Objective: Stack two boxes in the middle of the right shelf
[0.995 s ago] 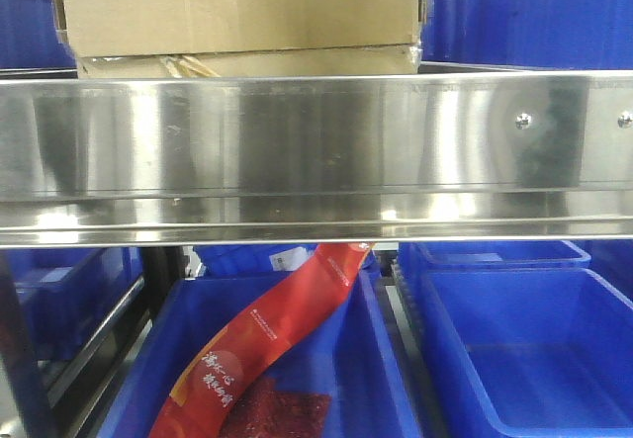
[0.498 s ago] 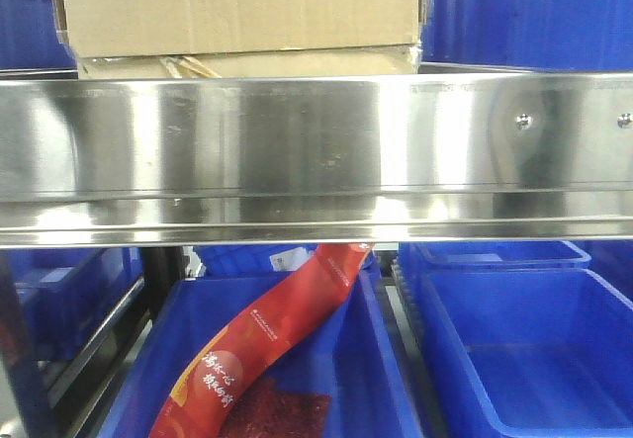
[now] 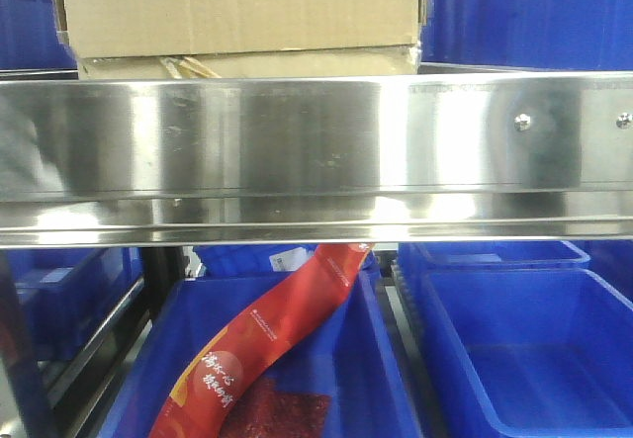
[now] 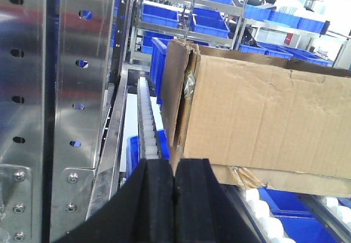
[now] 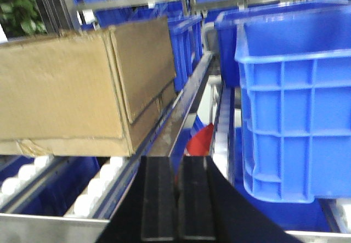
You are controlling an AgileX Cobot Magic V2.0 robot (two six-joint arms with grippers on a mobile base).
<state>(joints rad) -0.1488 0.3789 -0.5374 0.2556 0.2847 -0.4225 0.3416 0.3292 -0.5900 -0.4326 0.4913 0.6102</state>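
Both boxes (image 3: pixel 242 13) already sit stacked at the front edge of the shelf (image 3: pixel 316 151), so my left jaws and right jaws, pressed together and empty, have nothing left to place.

The boxes (image 3: pixel 237 13) fill the shelf (image 3: pixel 316 151) middle; a blue bin (image 5: pixel 296 95) walls the right, steel uprights (image 4: pixel 82 89) the left, with narrow gaps between.
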